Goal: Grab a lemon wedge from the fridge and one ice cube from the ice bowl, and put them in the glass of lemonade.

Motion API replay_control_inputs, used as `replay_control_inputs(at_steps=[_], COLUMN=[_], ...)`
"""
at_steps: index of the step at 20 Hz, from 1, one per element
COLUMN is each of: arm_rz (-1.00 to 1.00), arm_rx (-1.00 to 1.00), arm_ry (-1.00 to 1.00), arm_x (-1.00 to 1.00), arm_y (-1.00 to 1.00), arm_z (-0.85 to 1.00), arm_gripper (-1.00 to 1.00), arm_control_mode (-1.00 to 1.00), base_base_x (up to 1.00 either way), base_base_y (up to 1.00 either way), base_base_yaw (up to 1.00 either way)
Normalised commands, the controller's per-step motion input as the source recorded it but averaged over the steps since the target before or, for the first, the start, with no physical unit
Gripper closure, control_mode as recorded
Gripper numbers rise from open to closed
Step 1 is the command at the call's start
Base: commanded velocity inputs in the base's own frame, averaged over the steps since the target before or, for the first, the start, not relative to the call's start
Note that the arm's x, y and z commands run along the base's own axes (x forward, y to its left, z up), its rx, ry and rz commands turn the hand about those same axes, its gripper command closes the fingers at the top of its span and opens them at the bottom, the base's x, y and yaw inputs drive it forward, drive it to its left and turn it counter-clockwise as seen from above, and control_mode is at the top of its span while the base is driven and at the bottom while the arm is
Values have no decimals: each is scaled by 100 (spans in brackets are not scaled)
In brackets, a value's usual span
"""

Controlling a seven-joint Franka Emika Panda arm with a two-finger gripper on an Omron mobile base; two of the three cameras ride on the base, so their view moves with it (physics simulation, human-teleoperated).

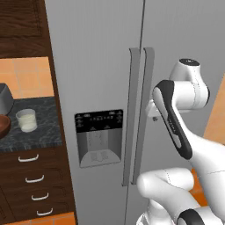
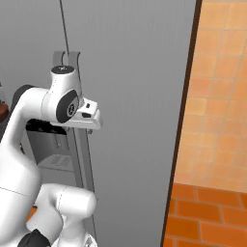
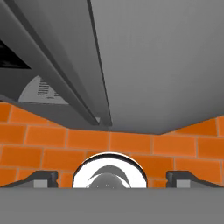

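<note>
Gripper (image 3: 112, 179): seen from the hand camera, its two dark fingertips (image 3: 41, 178) sit wide apart at the bottom of the picture, with nothing between them. It points down along the front of the fridge (image 1: 101, 57) toward the orange tiled floor (image 3: 131, 142). In the base views the hand is close to the fridge's right-door handle (image 1: 143, 114); whether it touches the handle cannot be told.

Fridge: tall, grey, two doors, both shut. Two long vertical handles stand side by side along the centre seam. A black-panelled dispenser recess (image 1: 99, 136) is set in the left door. The fridge's right side meets a dark wooden edge (image 2: 185, 120) with an orange tiled wall (image 2: 217, 96) beyond.

Glass of lemonade (image 1: 27, 120): short clear tumbler with pale liquid, upright on the dark speckled counter (image 1: 39, 132) left of the fridge.

Ice bowl (image 1: 3, 125): reddish-brown, cut off at the left edge of the left base view, just beside the glass; its contents cannot be seen.

Counter surroundings: dark wooden drawers (image 1: 35, 184) with curved white pulls below; a dark wooden cabinet (image 1: 22, 22) above.
</note>
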Motion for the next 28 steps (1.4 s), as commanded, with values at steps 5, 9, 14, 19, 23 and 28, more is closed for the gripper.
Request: replay_control_inputs(at_steps=[5,9,14,19,23,28], arm_rz=[0,0,0,0,0,0], arm_rx=[0,0,0,0,0,0], arm_ry=[0,0,0,0,0,0], arm_x=[0,0,0,0,0,0], arm_y=[0,0,0,0,0,0], arm_z=[0,0,0,0,0,0], arm_gripper=[-100,-100,-100,-100,-100,-100], arm_control_mode=[100,100,100,100,100,100], base_base_x=[-50,-64,-61,-71,-69,-74], base_base_y=[0,13,13,0,1,0], base_base_yaw=[0,0,0,0,0,0])
